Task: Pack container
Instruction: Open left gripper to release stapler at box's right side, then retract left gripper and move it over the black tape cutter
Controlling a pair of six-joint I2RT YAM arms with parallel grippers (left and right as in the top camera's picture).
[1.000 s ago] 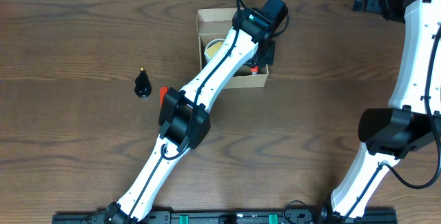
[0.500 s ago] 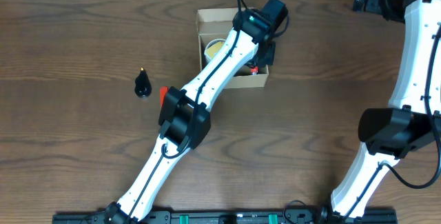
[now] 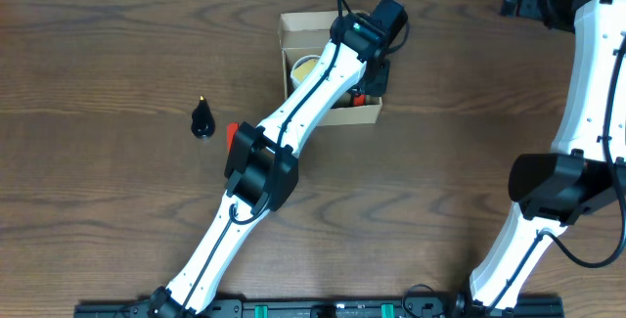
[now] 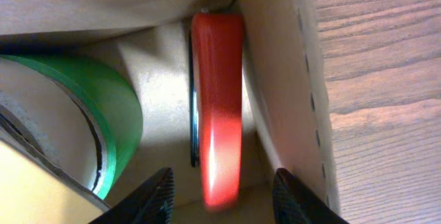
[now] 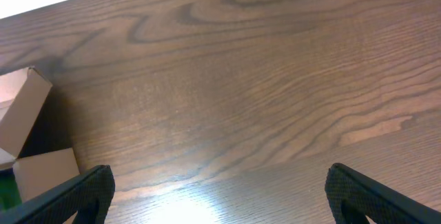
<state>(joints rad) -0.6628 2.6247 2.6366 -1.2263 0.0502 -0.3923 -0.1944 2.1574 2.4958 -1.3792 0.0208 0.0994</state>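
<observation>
The container (image 3: 303,20) sits open on the table (image 3: 117,44) at the upper middle of the overhead frame, and the left arm reaches right down into it. In the left wrist view, the left gripper (image 4: 224,198) is at the bottom edge with its fingers apart. The near end of a flat red item (image 4: 217,107) lies between them, with no contact that I can see. That red item stands on edge against the cardboard wall (image 4: 275,79), running up into the box's corner. Left of it is a green tape roll (image 4: 114,110), and a pale yellow block (image 3: 305,66) lies on top of that. Out on the table at centre left stands a small black thing with a yellow tip (image 3: 202,119). An orange-red piece (image 3: 232,132) lies beside it, half under the arm. Well apart at the upper right, the right gripper (image 5: 232,193) hangs over bare wood, its fingers spread wide.
</observation>
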